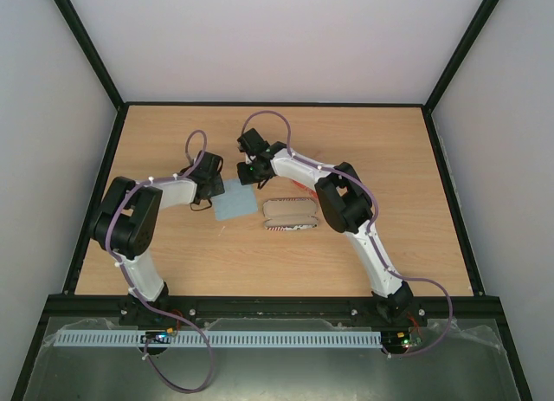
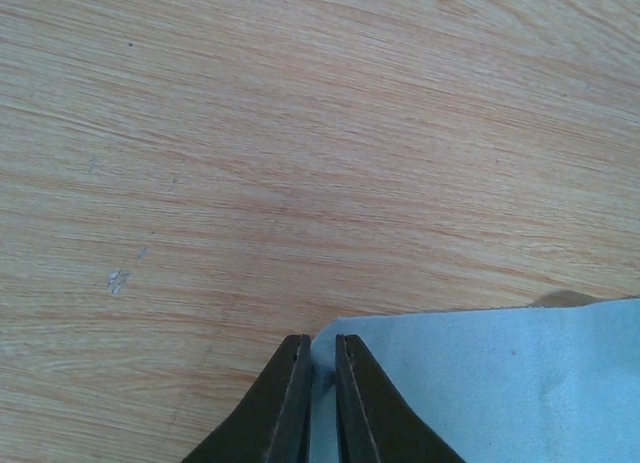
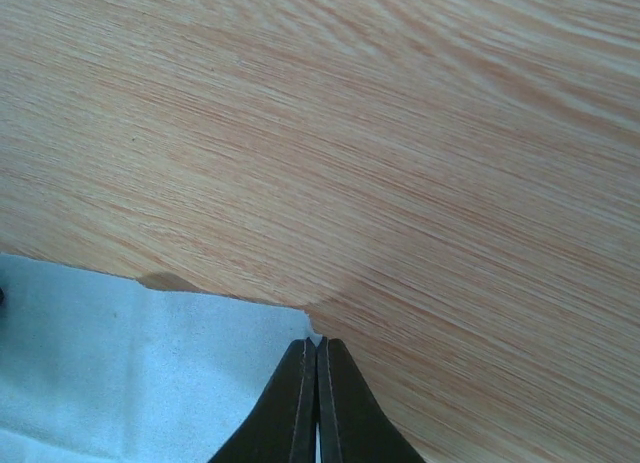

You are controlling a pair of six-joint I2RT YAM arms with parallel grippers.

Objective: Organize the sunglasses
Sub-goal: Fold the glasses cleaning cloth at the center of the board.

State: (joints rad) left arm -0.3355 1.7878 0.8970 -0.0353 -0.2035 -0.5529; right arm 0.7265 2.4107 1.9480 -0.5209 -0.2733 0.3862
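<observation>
Patterned case (image 1: pixel 290 214) sits just right of blue cloth (image 1: pixel 232 203); contents unclear, print too small to read. Left claw (image 2: pixel 321 343) narrow, pinching cloth corner. Right claw (image 3: pixel 316 345) closed tight on another corner.

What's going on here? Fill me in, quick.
Both arms are working the light blue cloth, which lies on the table. The left gripper is pinched on one corner, the right gripper closed on another. The oblong case lies beside the cloth. The sunglasses are not clearly visible.
</observation>
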